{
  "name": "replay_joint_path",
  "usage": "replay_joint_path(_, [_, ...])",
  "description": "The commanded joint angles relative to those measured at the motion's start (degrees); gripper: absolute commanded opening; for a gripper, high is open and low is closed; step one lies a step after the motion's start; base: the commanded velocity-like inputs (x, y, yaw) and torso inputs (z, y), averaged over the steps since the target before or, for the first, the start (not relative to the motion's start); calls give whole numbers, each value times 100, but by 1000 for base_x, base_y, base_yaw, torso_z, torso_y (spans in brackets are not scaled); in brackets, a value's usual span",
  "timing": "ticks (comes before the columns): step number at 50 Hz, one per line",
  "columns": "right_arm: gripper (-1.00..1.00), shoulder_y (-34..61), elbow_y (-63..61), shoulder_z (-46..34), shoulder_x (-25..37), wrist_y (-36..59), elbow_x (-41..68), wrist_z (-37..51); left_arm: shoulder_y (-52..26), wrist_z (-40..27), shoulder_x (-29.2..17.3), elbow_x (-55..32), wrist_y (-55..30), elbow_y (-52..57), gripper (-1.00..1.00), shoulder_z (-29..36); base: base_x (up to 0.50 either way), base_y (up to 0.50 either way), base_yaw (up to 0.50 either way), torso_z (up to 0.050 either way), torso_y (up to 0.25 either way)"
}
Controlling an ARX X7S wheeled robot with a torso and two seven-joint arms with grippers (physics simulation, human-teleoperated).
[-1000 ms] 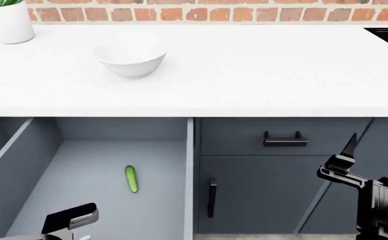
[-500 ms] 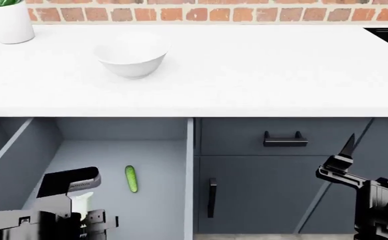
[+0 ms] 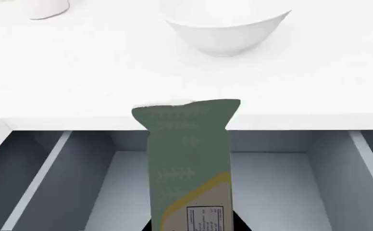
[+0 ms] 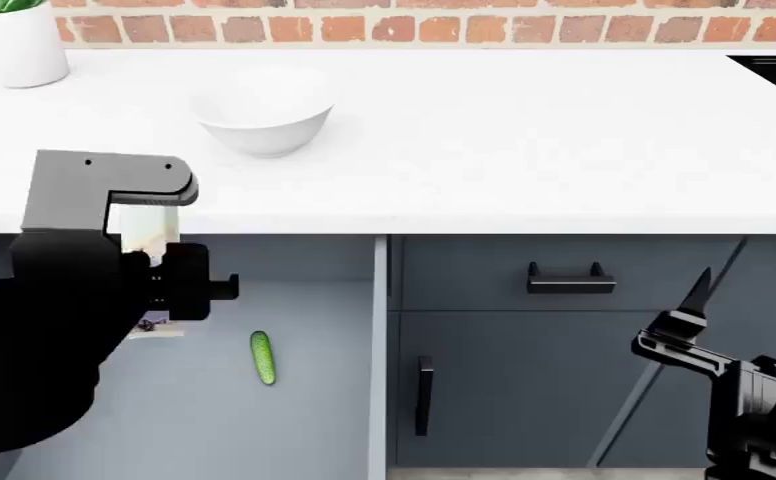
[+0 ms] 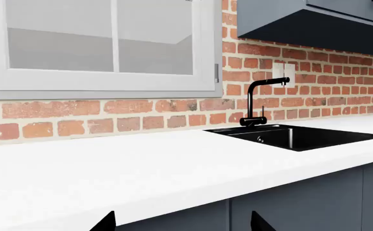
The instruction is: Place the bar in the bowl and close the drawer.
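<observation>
My left gripper [image 4: 148, 262] is shut on the bar [image 4: 147, 232], which looks pale cream in the head view. In the left wrist view the bar [image 3: 190, 163] is a green wrapper with a yellow stripe and a cream label end, standing up out of the jaws. The gripper holds it above the open drawer [image 4: 315, 320], at counter-edge height. The white bowl [image 4: 265, 110] stands on the counter behind it and shows in the left wrist view [image 3: 225, 29]. My right gripper [image 4: 692, 300] is open and empty in front of the right cabinets.
A small green cucumber-like item [image 4: 263, 357] lies on the drawer floor. A white plant pot [image 4: 15, 42] stands at the counter's back left. A black sink [image 5: 295, 137] with a faucet [image 5: 260, 103] is at the right. A closed drawer's handle [image 4: 570, 280] is near the right arm.
My left arm has risen from low in the drawer to counter-edge height, carrying the bar. The right arm has not moved.
</observation>
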Motion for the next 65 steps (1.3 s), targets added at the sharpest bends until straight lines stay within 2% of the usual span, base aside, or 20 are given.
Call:
replay_joint_path(1, [100, 231, 228, -81, -19, -42, -78, 36, -950, 438, 444, 876, -155, -222, -100, -254, 0, 0, 0, 0, 0])
replay_joint_path(6, [100, 372, 493, -148, -64, -154, -102, -1, -1346, 844, 766, 2047, 92, -595, -100, -345, 0, 0, 0, 0, 0])
replay_joint_path(16, [100, 502, 662, -165, -62, -204, -86, -20, -2116, 2692, 1525, 3625, 190, -1863, -100, 194, 0, 0, 0, 0, 0])
replay_joint_path(20, [100, 593, 781, -208, -70, -226, -93, -42, -2349, 3528, 1845, 4253, 698, -2521, -100, 272, 0, 0, 0, 0, 0])
replay_joint_path(25, [100, 587, 750, -165, -42, -217, -79, -18, -2706, 3930, 2324, 4960, 1012, -3645, -100, 488, 0, 0, 0, 0, 0])
replay_joint_path(44, [100, 716, 963, 13, 66, -261, 120, -104, -3399, 5897, 3789, 5790, 2493, -7140, -100, 576, 0, 0, 0, 0, 0])
replay_joint_path(52, [100, 743, 1024, -1, 80, -276, 128, -121, -3829, 7129, 4937, 6147, 3601, -9930, -100, 580, 0, 0, 0, 0, 0])
replay_joint_path(58, [100, 824, 1143, -11, 90, -279, 148, -144, -3748, 7190, 5041, 6649, 3553, -9950, -100, 68, 0, 0, 0, 0, 0])
replay_joint_path(65, [100, 972, 1364, -28, 96, -326, 174, -202, -3632, 7311, 5186, 7722, 3409, -9952, -100, -1002, 0, 0, 0, 0, 0])
